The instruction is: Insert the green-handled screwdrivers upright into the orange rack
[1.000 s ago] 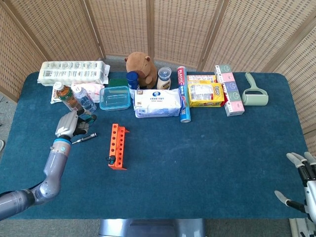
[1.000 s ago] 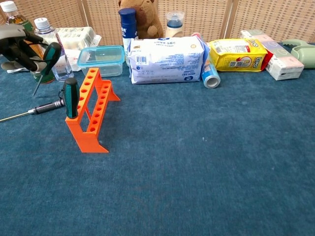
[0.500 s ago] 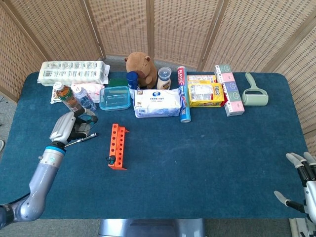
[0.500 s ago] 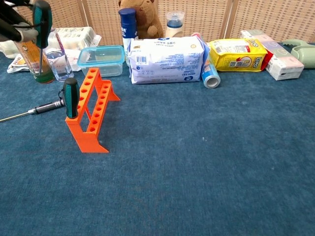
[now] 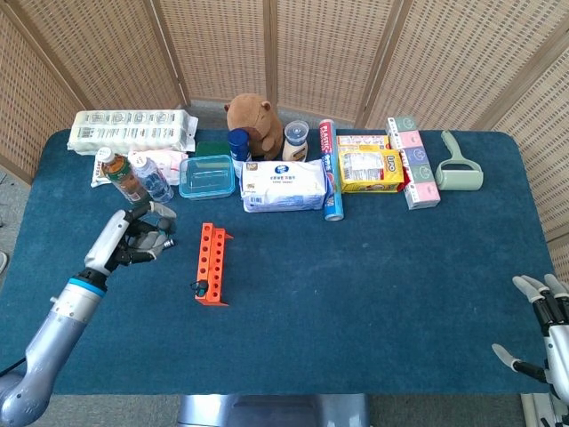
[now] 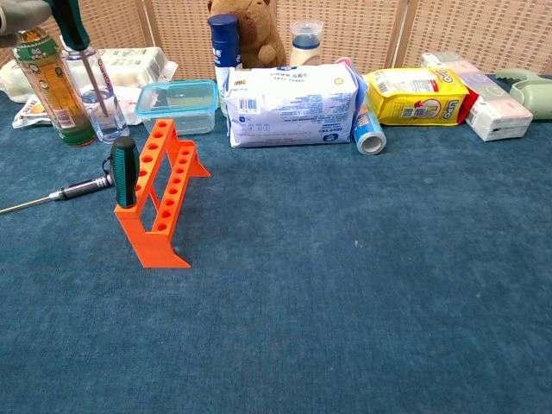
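Left hand [image 5: 133, 238] grips screwdriver [image 6: 71, 24], raised higher, seemingly upright; right hand [image 5: 544, 331] spread, idle.

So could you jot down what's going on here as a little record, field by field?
left hand: raised above the table, holding a green-handled screwdriver, shaft pointing down
right hand: at the table's near right corner, fingers apart, holding nothing
orange rack: one screwdriver standing in its near end
loose tool: lying flat left of the rack
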